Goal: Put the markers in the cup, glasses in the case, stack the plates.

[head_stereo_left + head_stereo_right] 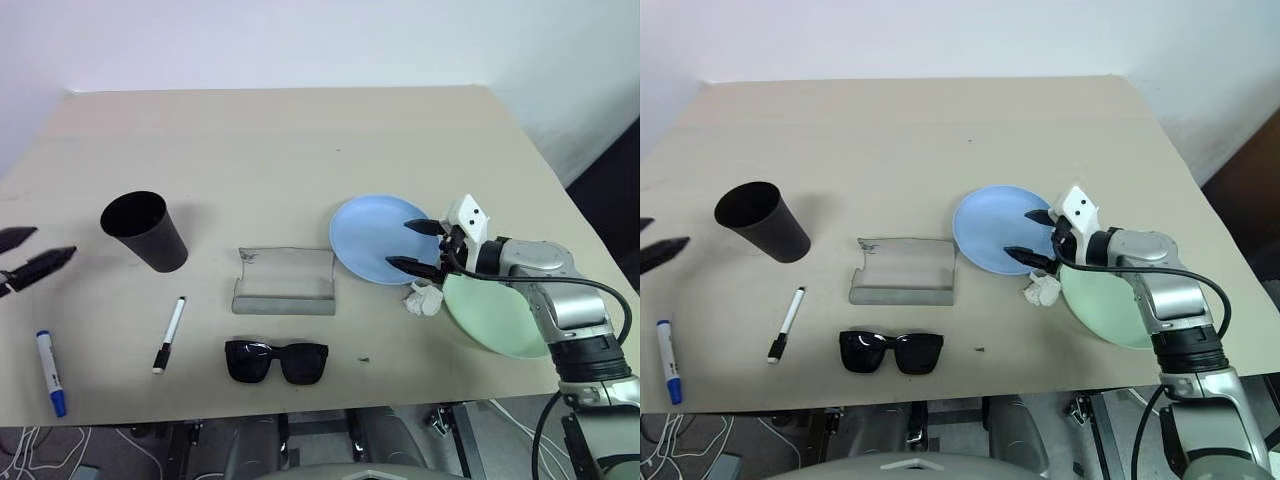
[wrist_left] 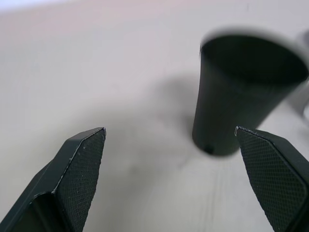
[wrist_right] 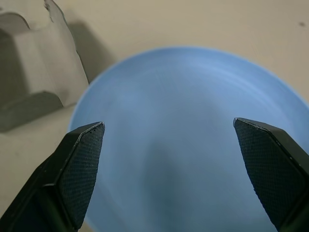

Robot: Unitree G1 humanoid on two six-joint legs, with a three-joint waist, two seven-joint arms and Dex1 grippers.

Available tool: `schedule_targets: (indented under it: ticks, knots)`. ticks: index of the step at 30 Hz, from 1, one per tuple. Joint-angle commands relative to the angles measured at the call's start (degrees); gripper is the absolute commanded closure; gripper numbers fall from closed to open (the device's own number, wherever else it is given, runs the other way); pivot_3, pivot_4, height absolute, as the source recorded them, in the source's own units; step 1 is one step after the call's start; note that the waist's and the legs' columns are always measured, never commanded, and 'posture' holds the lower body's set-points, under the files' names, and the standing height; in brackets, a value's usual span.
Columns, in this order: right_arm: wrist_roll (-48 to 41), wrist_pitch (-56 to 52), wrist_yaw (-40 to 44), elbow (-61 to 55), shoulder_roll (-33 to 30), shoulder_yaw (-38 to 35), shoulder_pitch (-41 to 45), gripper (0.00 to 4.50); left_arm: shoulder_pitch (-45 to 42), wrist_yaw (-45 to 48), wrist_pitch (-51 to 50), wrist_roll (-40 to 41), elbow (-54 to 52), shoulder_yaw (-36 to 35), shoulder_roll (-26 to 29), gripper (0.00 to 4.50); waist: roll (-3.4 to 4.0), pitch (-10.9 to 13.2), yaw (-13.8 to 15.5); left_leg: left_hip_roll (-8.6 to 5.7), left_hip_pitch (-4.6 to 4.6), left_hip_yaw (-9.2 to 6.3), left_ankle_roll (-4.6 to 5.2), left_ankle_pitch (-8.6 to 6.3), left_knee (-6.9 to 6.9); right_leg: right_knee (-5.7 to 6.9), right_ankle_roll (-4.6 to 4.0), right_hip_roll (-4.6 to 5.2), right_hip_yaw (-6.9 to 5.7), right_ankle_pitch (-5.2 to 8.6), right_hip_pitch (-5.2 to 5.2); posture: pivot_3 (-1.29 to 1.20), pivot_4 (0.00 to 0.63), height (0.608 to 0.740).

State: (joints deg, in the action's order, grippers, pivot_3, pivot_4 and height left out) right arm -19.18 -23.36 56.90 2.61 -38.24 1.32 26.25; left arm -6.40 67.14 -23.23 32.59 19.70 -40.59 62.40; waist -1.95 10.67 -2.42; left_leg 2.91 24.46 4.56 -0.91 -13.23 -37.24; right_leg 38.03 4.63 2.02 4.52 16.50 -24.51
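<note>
While both jaws gape empty, round blue plate (image 1: pixel 375 238) lies flat; tapered black cup (image 1: pixel 146 230) upright.

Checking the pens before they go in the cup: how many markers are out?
2: black-capped marker left of the sunglasses; blue-capped marker near the table's front left corner.

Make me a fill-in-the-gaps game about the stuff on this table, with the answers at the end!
1. The right pincer hovers open over the ____ plate.
2. The sunglasses lie on the table, in front of the open grey ____.
3. The marker nearest the left pincer has a ____ cap.
4. The crumpled tissue lies between the light blue plate and the ____ green plate.

Missing words: light blue; case; blue; mint
</note>
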Motion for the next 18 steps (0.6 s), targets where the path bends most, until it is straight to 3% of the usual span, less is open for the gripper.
schedule_targets:
  ticks: [1, 9, 18]
  knots:
    - [-1.25, 0.07, 1.21, 0.73, -0.21, -1.51, 2.49, 0.00, -5.03, -1.37, -7.29, 8.12, -7.90, -3.26, 1.41, 0.01, -0.02, -0.01, 0.02, -0.01, 0.00, 0.00, 0.00, 0.00, 0.00, 0.00, 0.00, 0.02, -0.02, 0.00, 0.01, 0.00, 0.150, 0.735]
    - [-3.90, -3.28, 1.51, -1.48, -2.11, -4.50, 2.14, 0.00, -11.02, -3.56, -15.73, 15.42, -20.76, 2.39, -0.85, 0.01, 0.02, 0.01, -0.18, 0.02, -0.03, 0.09, 0.02, 0.01, 0.07, 0.04, 0.23, -0.16, -0.11, -0.13, -0.05, 0.00, 0.150, 0.735]
    - [-8.84, -10.80, -1.17, -10.91, -5.33, -10.73, -2.80, 0.00, -13.40, -2.33, -14.14, 14.34, -30.01, 14.70, -4.10, 0.01, 0.00, 0.00, -0.07, 0.00, -0.01, 0.10, 0.03, 0.02, -0.11, 0.06, 0.23, -0.28, -0.08, -0.13, 0.03, 0.00, 0.150, 0.735]
